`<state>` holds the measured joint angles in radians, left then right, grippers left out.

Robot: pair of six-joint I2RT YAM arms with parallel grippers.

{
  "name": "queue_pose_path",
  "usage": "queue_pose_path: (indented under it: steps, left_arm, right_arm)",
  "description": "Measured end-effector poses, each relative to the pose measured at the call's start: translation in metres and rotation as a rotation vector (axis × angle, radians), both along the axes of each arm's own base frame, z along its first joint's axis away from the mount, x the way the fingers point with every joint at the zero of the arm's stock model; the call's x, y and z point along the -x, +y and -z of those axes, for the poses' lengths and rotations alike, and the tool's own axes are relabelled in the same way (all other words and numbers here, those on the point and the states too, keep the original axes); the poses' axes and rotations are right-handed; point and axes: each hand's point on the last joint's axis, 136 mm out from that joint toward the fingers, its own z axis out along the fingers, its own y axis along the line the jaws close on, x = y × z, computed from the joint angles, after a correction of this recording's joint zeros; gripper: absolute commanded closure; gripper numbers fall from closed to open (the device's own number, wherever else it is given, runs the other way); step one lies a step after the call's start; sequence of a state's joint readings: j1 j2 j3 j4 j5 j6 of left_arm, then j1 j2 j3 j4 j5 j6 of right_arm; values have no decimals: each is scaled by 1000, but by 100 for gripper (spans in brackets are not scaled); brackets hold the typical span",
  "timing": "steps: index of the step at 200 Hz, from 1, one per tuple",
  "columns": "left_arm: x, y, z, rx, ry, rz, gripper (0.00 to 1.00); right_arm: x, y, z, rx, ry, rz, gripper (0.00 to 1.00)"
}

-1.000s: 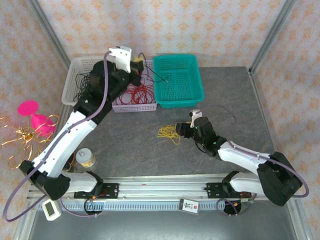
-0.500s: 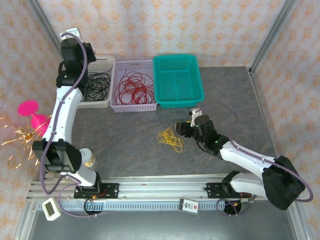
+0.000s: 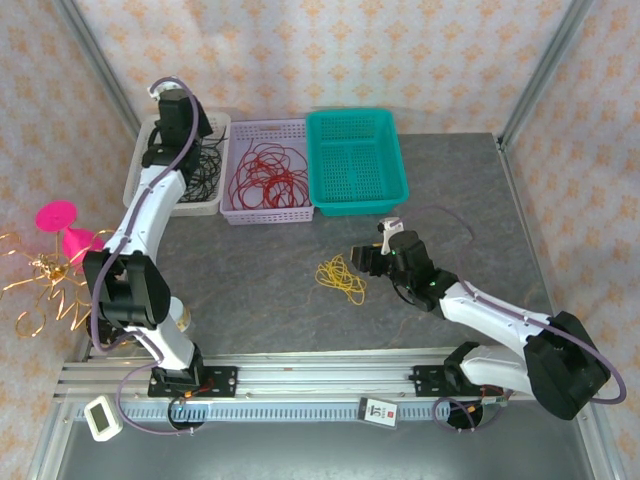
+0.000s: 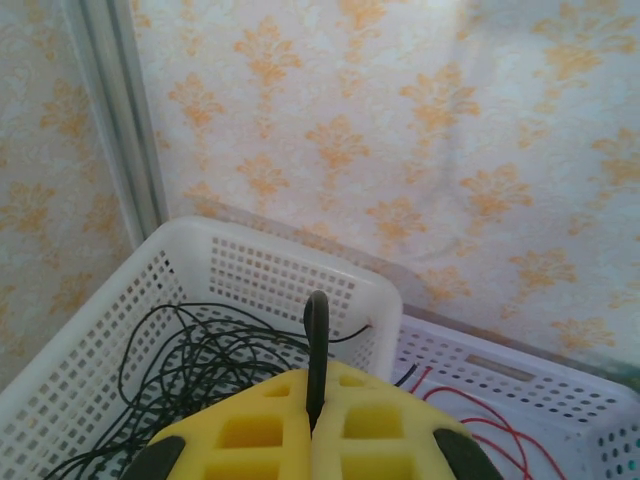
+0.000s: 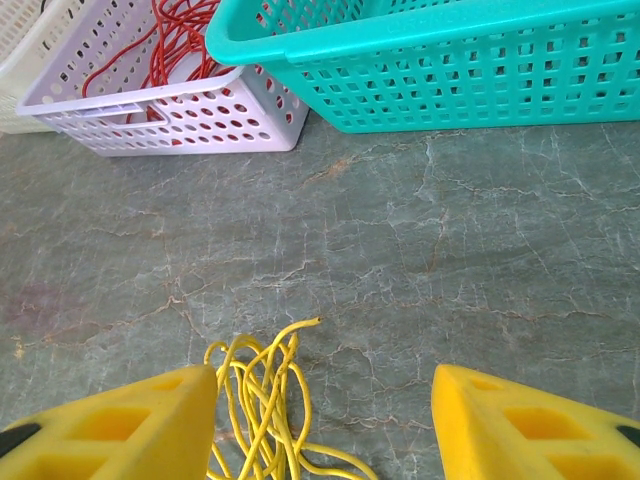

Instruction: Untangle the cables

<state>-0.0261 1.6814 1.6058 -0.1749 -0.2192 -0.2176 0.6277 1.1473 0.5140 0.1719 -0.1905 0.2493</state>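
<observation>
Thin floppy yellow wire bundle (image 5: 262,400), worktop (image 3: 250,280) centre | judged light, limp; take an outer loop | right gripper (image 5: 322,385) spread | left gripper (image 4: 316,385) pressed together

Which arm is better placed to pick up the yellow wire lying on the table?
Right. The right gripper, open, sits just beside the yellow wire; the left gripper is shut, far off over the white basket.

The grey marbled table (image 3: 260,270) carries a white basket (image 3: 190,208), a lilac basket (image 3: 265,215) and a teal basket (image 3: 360,207) side by side along its far edge, with a loose yellow cable (image 3: 340,278) near the middle.
</observation>
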Motion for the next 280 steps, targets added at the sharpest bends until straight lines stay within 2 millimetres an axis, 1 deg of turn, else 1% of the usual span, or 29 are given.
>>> queue_pose_path:
  steps: [10,24,41,75,92,103,128,141,148,154,167,181,194,203,216,230,253,260,266,273,280]
  left_arm:
    - [-1,-9,0,6,-18,-1,100]
    - [-2,-21,7,20,-32,-4,100]
    - [-3,-23,15,22,-36,-47,100]
    - [-5,-14,20,-59,-67,-252,100]
    - [-3,-11,18,-95,-78,-335,100]
    - [0,-5,13,-115,-90,-394,100]
    - [4,8,-5,-135,-133,-514,100]
    - [3,11,-8,-126,-152,-554,100]
    - [1,12,-6,-121,-155,-568,100]
    - [-1,12,-1,-115,-155,-576,100]
    - [-8,12,18,-117,-133,-591,100]
    - [-17,13,48,-135,-84,-606,100]
    - [-27,15,80,-149,-29,-615,100]
    - [-31,20,103,-161,14,-628,100]
    - [-31,31,128,-175,66,-648,100]
    - [-29,46,144,-180,98,-677,100]
    - [-24,68,150,-167,109,-717,100]
    - [-24,72,151,-156,111,-720,91]
    - [-24,74,152,-148,113,-720,81]
    - [-24,75,153,-139,117,-716,61]
    - [-26,75,154,-125,118,-708,47]
  right_arm:
    - [0,0,1,0,2,-2,42]
    - [1,1,3,2,10,-7,42]
    - [1,2,5,3,18,-13,42]
    - [3,1,10,9,26,-13,41]
    - [5,0,13,15,31,-14,41]
    - [6,-1,15,19,34,-15,41]
    - [6,-1,17,27,34,-19,41]
    - [6,-1,19,32,36,-21,41]
    - [6,-1,20,35,39,-22,41]
    - [5,-1,23,40,44,-23,41]
    - [6,0,30,54,60,-28,41]
    - [6,0,35,65,72,-34,41]
    - [7,1,36,66,73,-39,41]
    - [7,1,36,67,71,-42,41]
    - [9,-1,39,71,74,-43,41]
    - [12,-3,45,81,85,-44,41]
    - [15,-5,50,91,94,-46,41]
    - [15,-5,50,91,94,-46,41]
    - [15,-5,50,91,94,-46,41]
    - [15,-5,50,91,94,-46,41]
    - [15,-5,50,91,94,-46,41]
